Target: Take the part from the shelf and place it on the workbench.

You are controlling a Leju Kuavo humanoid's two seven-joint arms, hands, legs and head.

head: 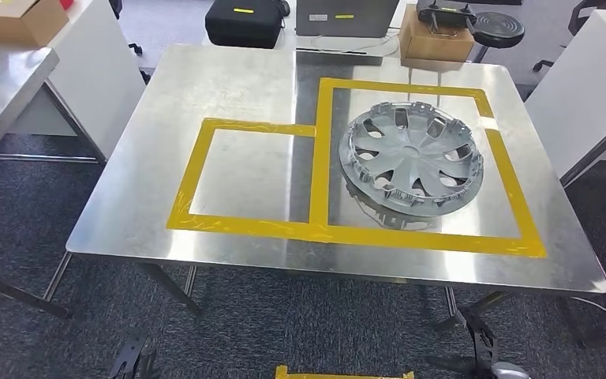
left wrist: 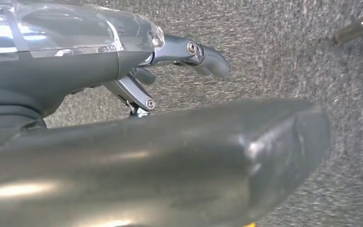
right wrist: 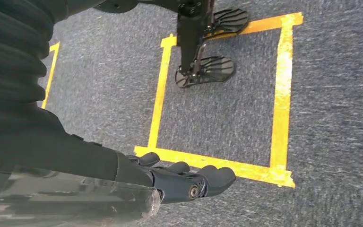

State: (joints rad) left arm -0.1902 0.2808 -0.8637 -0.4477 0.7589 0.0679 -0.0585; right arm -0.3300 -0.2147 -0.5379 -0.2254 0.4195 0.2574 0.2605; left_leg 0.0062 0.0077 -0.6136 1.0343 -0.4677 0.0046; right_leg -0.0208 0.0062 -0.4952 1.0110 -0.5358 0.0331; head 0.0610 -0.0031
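Note:
A silver wheel cover (head: 412,156), the part, lies flat on the steel workbench (head: 237,95), inside the right, larger rectangle of yellow tape (head: 322,158). The smaller taped rectangle to its left holds nothing. Both arms hang low below the bench's front edge. My left hand (head: 132,359) (left wrist: 137,142) holds nothing, its fingers (left wrist: 208,59) loosely stretched out above grey carpet. My right hand (head: 483,354) (right wrist: 184,182) is also bare, its fingers lying side by side and nearly straight over the floor.
Behind the bench stand a black case (head: 245,22), a cardboard box (head: 434,38) and a round stool (head: 499,28). Another steel table (head: 0,87) is at the left, a white panel (head: 584,87) at the right. A yellow taped square (right wrist: 280,94) marks the carpet.

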